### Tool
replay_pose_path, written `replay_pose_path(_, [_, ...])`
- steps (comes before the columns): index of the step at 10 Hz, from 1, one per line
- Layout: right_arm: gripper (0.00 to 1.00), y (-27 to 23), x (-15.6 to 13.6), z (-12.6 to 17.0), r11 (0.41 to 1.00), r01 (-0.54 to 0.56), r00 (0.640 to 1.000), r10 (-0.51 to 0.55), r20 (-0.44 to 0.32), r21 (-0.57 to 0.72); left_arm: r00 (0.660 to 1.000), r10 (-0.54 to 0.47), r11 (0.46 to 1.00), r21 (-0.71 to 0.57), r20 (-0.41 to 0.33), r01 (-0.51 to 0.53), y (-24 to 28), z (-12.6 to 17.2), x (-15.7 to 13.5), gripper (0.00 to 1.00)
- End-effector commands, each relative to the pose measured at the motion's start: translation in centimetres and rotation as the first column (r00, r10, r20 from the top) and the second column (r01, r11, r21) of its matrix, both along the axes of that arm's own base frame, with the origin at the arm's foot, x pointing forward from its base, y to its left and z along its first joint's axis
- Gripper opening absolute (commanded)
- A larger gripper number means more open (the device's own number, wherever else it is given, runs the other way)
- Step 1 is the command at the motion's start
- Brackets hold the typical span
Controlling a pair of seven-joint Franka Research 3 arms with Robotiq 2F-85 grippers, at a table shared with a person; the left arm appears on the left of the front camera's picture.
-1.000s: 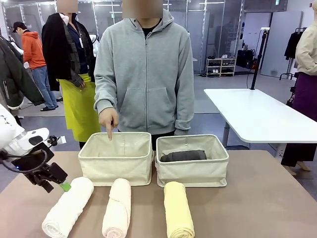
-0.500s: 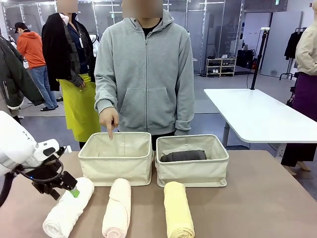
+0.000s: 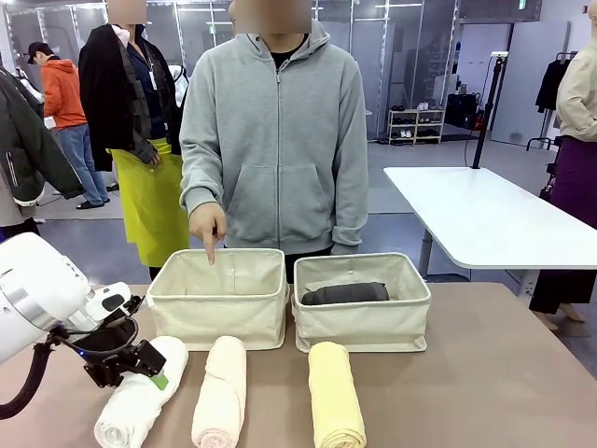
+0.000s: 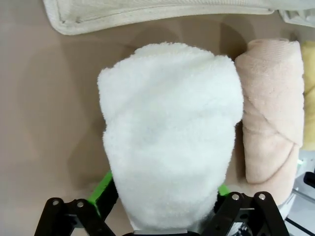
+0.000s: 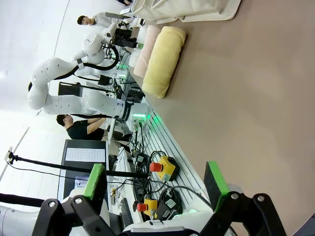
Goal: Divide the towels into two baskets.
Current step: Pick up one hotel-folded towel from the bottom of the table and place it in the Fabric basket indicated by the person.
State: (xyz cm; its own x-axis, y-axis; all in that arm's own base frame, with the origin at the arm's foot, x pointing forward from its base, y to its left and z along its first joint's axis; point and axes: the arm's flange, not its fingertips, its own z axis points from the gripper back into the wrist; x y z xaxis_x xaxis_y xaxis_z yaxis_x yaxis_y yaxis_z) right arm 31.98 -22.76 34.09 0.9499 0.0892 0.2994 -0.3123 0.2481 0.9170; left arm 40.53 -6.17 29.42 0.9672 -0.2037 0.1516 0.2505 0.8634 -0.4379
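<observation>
Fingers of your left gripper (image 3: 149,369) straddle white towel (image 4: 170,132), lower left of front frame, green pads at both flanks; firm grip, cannot tell. Right gripper (image 5: 155,184) fingers spread wide, holding nothing. Cream towel (image 3: 221,392) and yellow towel (image 3: 336,397) lie bottom centre on tabletop (image 3: 485,373). Grey towel (image 3: 345,293) sits in right basket (image 3: 362,327). Person's hand (image 3: 207,227) points into left basket (image 3: 219,313).

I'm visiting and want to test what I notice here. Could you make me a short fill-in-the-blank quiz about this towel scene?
1. The left gripper has its fingers on either side of the ____ towel.
2. The dark grey towel lies inside the ____ basket, seen from the robot's side.
3. The person's hand points a finger into the ____ basket.
4. The cream towel lies between the white one and the pale ____ towel.

Missing words: white; right; left; yellow
</observation>
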Motion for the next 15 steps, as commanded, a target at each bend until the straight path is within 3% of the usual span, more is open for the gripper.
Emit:
replay_pose_path(1, [1.0,0.1,-0.2,0.2,1.0,0.005,1.0,-0.005,0.02,0.0,0.999,-0.028,1.0,0.002,0.018,0.028,1.3,-2.5,-10.8,0.62])
replay_pose_path(2, [1.0,0.1,-0.2,0.2,1.0,0.005,1.0,-0.005,0.02,0.0,0.999,-0.026,1.0,-0.004,0.02,0.026,1.3,-2.3,-10.7,0.76])
replay_pose_path(3, [1.0,0.1,-0.2,0.2,1.0,0.005,1.0,-0.005,0.02,0.0,0.999,-0.024,1.0,-0.002,0.031,0.024,1.2,-1.9,-10.6,0.43])
replay_pose_path(4, [1.0,0.1,-0.2,0.2,1.0,0.005,1.0,-0.005,0.02,0.0,0.998,-0.025,1.0,0.014,0.055,0.024,1.1,-1.0,-10.5,0.57])
replay_pose_path(5, [1.0,0.1,-0.2,0.2,1.0,0.005,1.0,-0.005,0.02,0.0,0.997,-0.013,1.0,0.015,0.082,0.012,0.7,0.2,-10.3,0.24])
replay_pose_path(6, [1.0,0.1,-0.2,0.2,1.0,0.005,1.0,-0.005,0.02,0.0,0.995,-0.005,1.0,-0.013,0.102,0.007,0.2,2.0,-10.1,0.4])
replay_pose_path(7, [1.0,0.1,-0.2,0.2,1.0,0.005,1.0,-0.005,0.02,0.0,0.992,-0.002,0.999,-0.042,0.125,0.007,-0.3,4.6,-10.0,0.09])
replay_pose_path(8, [1.0,0.1,-0.2,0.2,1.0,0.005,1.0,-0.005,0.02,0.0,0.991,0.012,0.998,-0.068,0.132,-0.003,-0.5,7.4,-9.7,0.28])
replay_pose_path(9, [1.0,0.1,-0.2,0.2,1.0,0.005,1.0,-0.005,0.02,0.0,0.989,-0.008,0.995,-0.093,0.151,0.022,-0.3,10.3,-9.3,0.02])
replay_pose_path(10, [1.0,0.1,-0.2,0.2,1.0,0.005,1.0,-0.005,0.02,0.0,0.981,-0.103,0.99,-0.083,0.167,0.118,0.5,13.4,-8.7,0.02])
replay_pose_path(11, [1.0,0.1,-0.2,0.2,1.0,0.005,1.0,-0.005,0.02,0.0,0.951,-0.24,0.964,-0.064,0.196,0.256,0.7,16.1,-8.3,0.02])
replay_pose_path(13, [1.0,0.1,-0.2,0.2,1.0,0.005,1.0,-0.005,0.02,0.0,0.825,-0.492,0.865,0.05,0.277,0.499,0.6,19.3,-7.8,0.02])
replay_pose_path(15, [1.0,0.1,-0.2,0.2,1.0,0.005,1.0,-0.005,0.02,0.0,0.71,-0.605,0.788,0.142,0.36,0.599,-0.1,20.9,-7.4,0.02])
